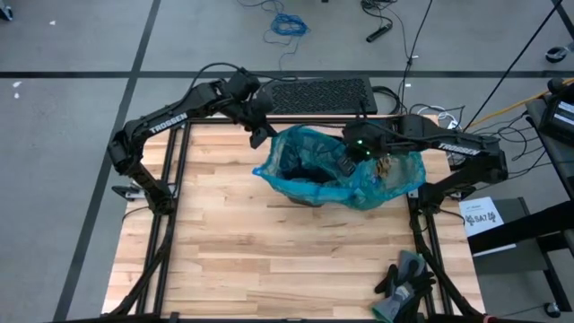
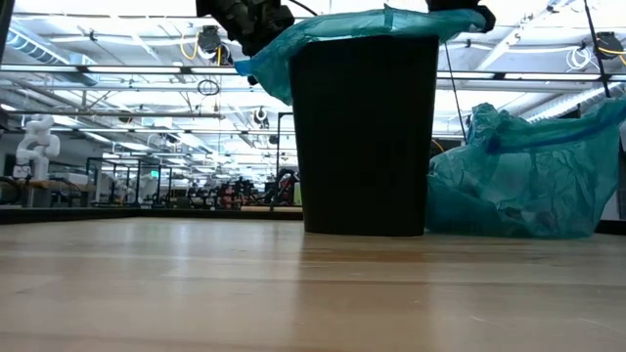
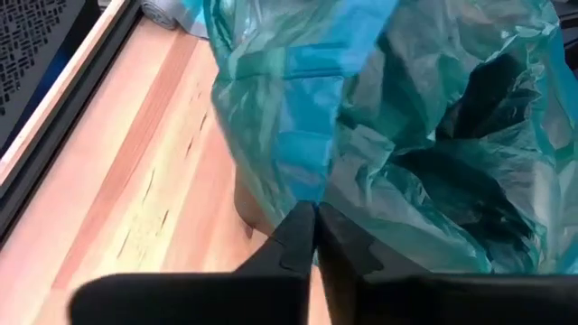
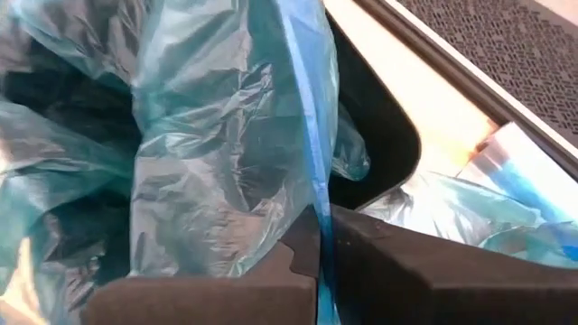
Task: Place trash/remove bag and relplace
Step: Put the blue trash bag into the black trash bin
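At opposite rims of the bin, the left gripper and right gripper each pinch the blue bag. Its mouth stretches between them, both equally near.

Bin is set on table, lined with bag. Second bag is slumped right of bin, touching it. Gloves are laid well in front of bin, to its right.

Teal bag lines black bin (pale striped wood table).
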You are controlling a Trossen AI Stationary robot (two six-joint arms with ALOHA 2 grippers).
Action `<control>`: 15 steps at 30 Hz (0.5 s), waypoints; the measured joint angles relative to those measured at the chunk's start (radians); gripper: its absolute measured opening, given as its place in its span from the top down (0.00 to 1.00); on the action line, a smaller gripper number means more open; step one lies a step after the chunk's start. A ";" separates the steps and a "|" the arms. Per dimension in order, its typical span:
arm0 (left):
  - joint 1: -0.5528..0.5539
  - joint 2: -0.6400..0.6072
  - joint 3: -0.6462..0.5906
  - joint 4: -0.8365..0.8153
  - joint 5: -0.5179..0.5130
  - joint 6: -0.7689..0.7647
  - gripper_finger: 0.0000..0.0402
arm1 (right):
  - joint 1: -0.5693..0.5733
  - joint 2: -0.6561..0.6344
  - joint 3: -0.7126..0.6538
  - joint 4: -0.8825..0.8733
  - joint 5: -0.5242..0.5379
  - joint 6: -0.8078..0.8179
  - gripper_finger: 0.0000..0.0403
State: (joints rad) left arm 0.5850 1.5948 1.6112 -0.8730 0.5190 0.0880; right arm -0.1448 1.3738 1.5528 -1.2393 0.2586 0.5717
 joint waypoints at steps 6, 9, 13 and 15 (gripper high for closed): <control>0.011 0.000 0.000 0.045 -0.046 0.000 0.99 | -0.043 -0.035 0.002 -0.020 0.029 0.012 1.00; 0.024 0.000 0.000 0.083 -0.071 -0.001 0.99 | -0.088 -0.035 0.001 -0.028 0.029 -0.004 1.00; 0.035 0.016 0.000 0.090 -0.128 0.001 1.00 | -0.143 -0.028 -0.022 -0.028 0.027 -0.003 1.00; 0.037 0.040 0.000 0.079 -0.152 0.000 1.00 | -0.163 -0.027 -0.048 -0.028 0.023 0.028 1.00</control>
State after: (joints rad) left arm 0.6224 1.6350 1.6112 -0.7945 0.3669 0.0882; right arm -0.3081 1.3468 1.5045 -1.2675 0.2817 0.5998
